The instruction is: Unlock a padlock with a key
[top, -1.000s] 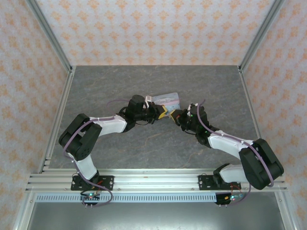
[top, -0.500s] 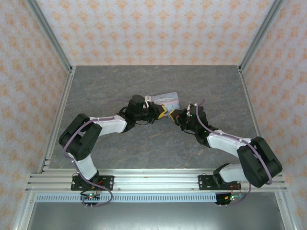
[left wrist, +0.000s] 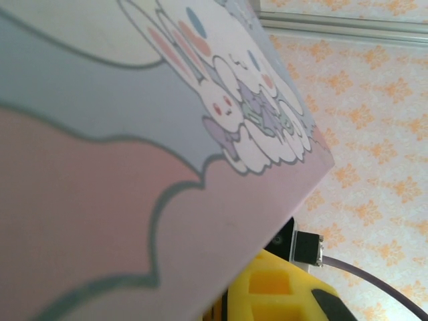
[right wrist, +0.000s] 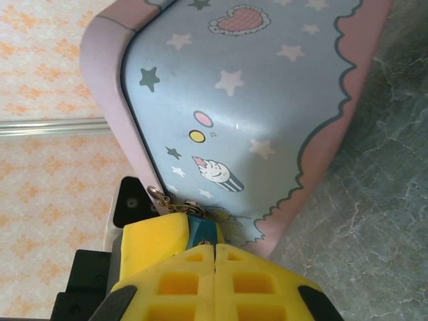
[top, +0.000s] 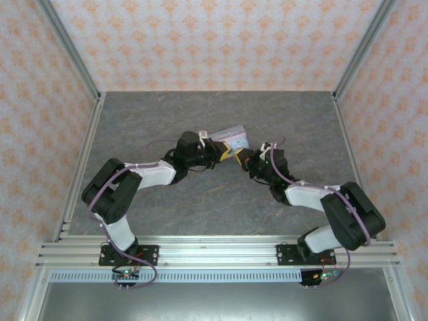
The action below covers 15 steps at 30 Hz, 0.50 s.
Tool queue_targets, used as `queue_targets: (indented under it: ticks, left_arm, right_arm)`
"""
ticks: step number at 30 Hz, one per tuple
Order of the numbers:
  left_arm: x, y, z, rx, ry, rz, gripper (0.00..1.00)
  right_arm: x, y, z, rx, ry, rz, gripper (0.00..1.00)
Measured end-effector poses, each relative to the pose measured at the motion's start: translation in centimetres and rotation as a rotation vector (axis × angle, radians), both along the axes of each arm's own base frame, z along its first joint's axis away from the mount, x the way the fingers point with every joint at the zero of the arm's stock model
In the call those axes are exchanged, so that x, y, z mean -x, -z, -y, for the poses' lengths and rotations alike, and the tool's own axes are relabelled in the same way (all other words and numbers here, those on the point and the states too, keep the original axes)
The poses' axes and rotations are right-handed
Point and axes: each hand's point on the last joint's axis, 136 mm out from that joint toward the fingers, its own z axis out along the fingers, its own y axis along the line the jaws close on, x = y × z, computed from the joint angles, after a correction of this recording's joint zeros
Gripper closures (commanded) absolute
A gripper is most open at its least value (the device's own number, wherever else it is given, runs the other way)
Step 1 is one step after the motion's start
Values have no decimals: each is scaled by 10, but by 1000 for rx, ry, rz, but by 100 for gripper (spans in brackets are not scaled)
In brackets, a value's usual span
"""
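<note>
I'm reading the tin [right wrist: 254,100] from the right wrist camera: pale blue face, pink scalloped border, printed stars, a checked heart and a cupcake. The left wrist camera is giving me another face, a white cartoon rabbit on pink and lilac, right up against the lens, with one yellow finger [left wrist: 281,297] beneath its edge.

The padlock [right wrist: 201,231], tiny and teal, is sitting against the tin's rim, just at the tips of the right gripper [right wrist: 215,253]. From above it is too small to make out. That gripper's fingers [right wrist: 261,281] are lying pressed together with no gap, and whether they are pinching anything I cannot tell.

The left gripper [top: 223,152] is clamping the padlock at the tin's near edge, holding the tin tilted over the grey table [top: 154,120], and the two grippers are almost meeting.

Against a second ago, the tin and both grippers are sitting slightly farther from me, and the right arm's elbow [top: 351,215] is drawn in toward the middle.
</note>
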Motion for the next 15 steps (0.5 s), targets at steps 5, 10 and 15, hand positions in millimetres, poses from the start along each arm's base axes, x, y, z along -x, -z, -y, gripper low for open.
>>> queue_targets:
  ticks: [5, 10, 15]
  left_arm:
    - [-1, -3, 0, 20, -7, -2, 100]
    - [-2, -4, -2, 31, -23, -2, 100]
    - [-4, -4, -4, 32, -39, -5, 100]
  right_arm:
    - [-1, -2, 1, -19, -17, 16, 100]
    - [-3, -2, -1, -39, -39, 25, 100]
    - [-6, -1, -3, -62, -42, 27, 100]
